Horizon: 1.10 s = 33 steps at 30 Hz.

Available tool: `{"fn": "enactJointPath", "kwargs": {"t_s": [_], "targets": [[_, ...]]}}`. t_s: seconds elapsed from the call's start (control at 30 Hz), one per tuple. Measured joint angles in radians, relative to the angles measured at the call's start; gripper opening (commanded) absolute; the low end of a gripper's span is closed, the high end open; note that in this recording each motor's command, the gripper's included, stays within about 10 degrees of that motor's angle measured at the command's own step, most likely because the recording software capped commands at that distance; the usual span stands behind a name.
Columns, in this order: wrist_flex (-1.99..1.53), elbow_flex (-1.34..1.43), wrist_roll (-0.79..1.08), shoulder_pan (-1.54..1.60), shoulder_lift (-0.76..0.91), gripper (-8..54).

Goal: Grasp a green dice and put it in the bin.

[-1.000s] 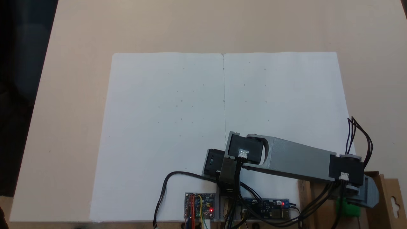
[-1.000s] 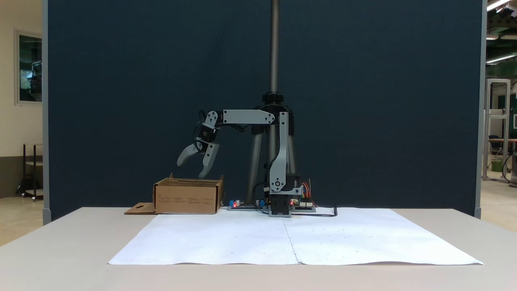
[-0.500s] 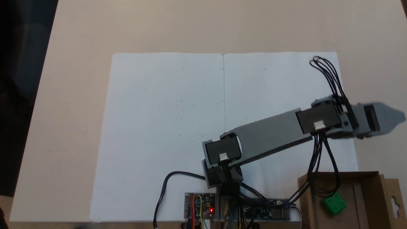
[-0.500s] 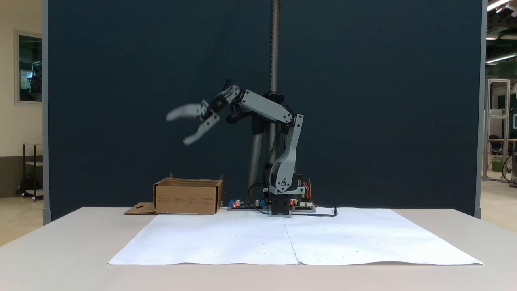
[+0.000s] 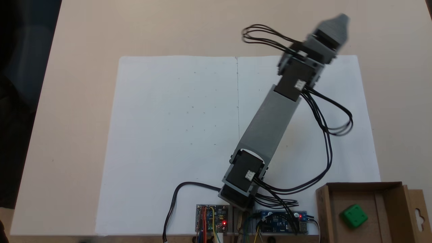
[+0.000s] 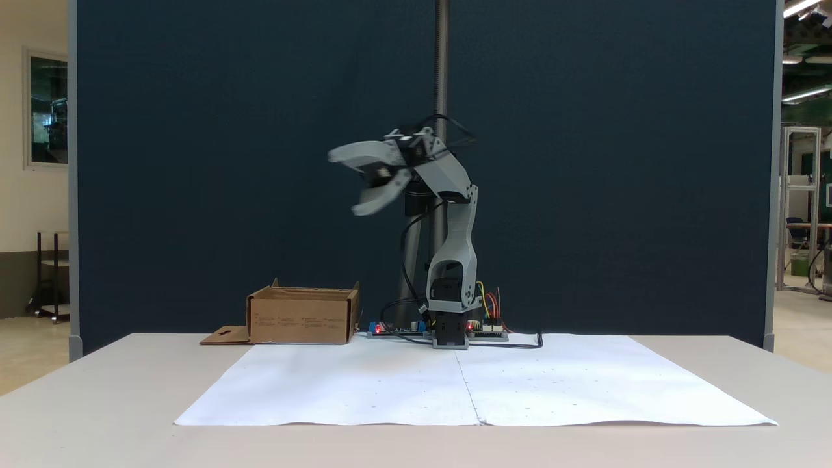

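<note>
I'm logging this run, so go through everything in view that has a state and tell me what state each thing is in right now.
green dice: lying loose inside the bin, not held.
bin: open-topped, on the table, its slotted side flap folded out flat.
gripper: open, empty, raised high and away from the bin, blurred.
control boards: powered, red lights on.
white paper sheet: spread flat on the table.
</note>
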<state>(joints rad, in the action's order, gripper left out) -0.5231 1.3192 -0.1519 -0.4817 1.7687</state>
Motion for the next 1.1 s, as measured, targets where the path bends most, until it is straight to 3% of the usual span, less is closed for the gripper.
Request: {"fn": "enactJointPath", "kwargs": {"t_s": [0.17, 0.63, 1.1], "targets": [[0.009, 0.129, 0.000, 0.204, 0.002, 44.4], [0.502, 1.077, 0.020, 0.456, 0.230, 44.0], [0.991, 1.416, 0.150, 0.457, 0.305, 44.3]]}}
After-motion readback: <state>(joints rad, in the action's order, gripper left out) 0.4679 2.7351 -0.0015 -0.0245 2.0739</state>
